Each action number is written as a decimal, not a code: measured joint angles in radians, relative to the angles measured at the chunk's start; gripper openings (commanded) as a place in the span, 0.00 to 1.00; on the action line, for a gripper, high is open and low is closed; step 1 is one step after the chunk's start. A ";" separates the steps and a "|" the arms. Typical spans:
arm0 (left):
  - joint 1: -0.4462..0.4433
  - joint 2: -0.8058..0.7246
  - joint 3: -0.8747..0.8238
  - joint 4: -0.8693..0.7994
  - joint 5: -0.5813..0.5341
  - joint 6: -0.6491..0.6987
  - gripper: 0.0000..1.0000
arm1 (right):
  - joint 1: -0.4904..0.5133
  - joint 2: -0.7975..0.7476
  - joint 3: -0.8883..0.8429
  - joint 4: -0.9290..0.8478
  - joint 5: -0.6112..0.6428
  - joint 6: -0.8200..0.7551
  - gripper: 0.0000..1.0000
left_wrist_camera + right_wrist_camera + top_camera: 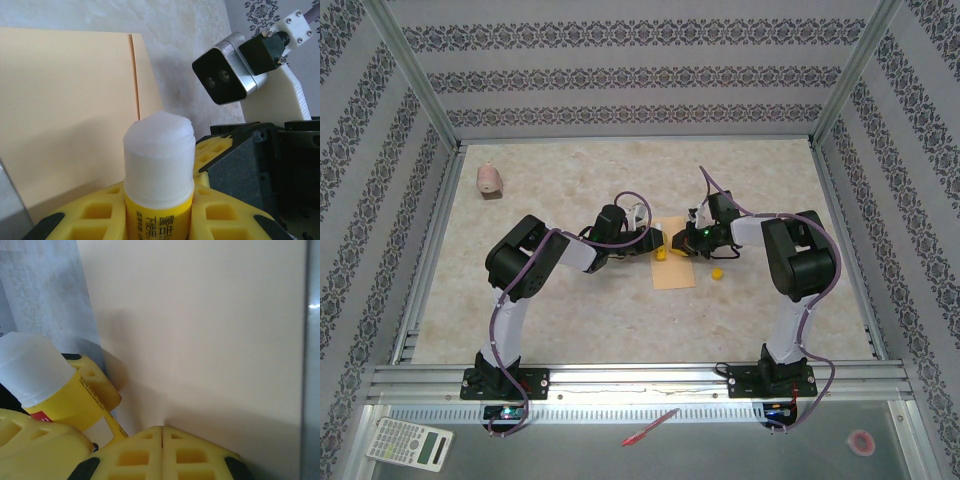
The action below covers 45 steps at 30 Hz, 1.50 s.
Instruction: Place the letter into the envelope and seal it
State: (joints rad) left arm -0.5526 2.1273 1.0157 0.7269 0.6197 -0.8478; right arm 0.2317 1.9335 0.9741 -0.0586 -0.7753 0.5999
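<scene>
Tan paper, the envelope point(674, 268) lay flat at the middle of the bench point(560, 300), between your two arms. Your left gripper point(658, 250) was clamped partway closed around the yellow glue stick point(159, 165), whose white glue was exposed over the left part of the envelope. Your right gripper point(162, 442) had its fingers pressed fully together over the envelope, gripping nothing.
</scene>
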 measured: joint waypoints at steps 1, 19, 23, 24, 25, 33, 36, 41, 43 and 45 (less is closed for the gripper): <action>0.000 0.000 0.000 0.000 0.000 0.000 0.01 | 0.000 -0.002 -0.001 0.001 0.000 0.000 0.00; -0.002 0.000 0.000 0.000 0.000 0.000 0.01 | 0.000 -0.177 -0.049 -0.076 0.035 -0.001 0.00; -0.002 0.000 0.000 0.000 0.000 0.000 0.01 | 0.000 -0.177 -0.109 -0.081 0.043 -0.003 0.00; -0.002 0.000 0.000 0.000 0.000 0.000 0.01 | 0.000 -0.175 -0.126 -0.082 0.047 -0.003 0.00; -0.002 0.000 0.000 0.000 0.000 0.000 0.01 | 0.000 -0.171 -0.137 -0.084 0.049 -0.003 0.00; -0.002 0.000 0.000 0.000 -0.003 0.000 0.01 | -0.007 -0.130 -0.151 -0.058 0.017 -0.018 0.00; -0.002 -0.002 0.000 -0.001 -0.004 0.000 0.01 | -0.007 -0.129 -0.151 -0.056 0.016 -0.027 0.00; -0.002 -0.002 0.000 -0.002 -0.003 0.000 0.01 | -0.007 -0.129 -0.151 -0.056 0.016 -0.031 0.00; -0.002 -0.002 0.000 -0.002 -0.003 0.000 0.01 | -0.007 -0.130 -0.151 -0.057 0.017 -0.031 0.00; -0.002 -0.002 0.000 -0.003 -0.003 0.000 0.01 | -0.007 -0.131 -0.151 -0.057 0.018 -0.031 0.00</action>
State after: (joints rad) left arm -0.5545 2.1254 1.0157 0.7242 0.6163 -0.8482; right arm 0.2245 1.8023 0.8227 -0.1158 -0.7574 0.5690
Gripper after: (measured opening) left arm 0.243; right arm 0.041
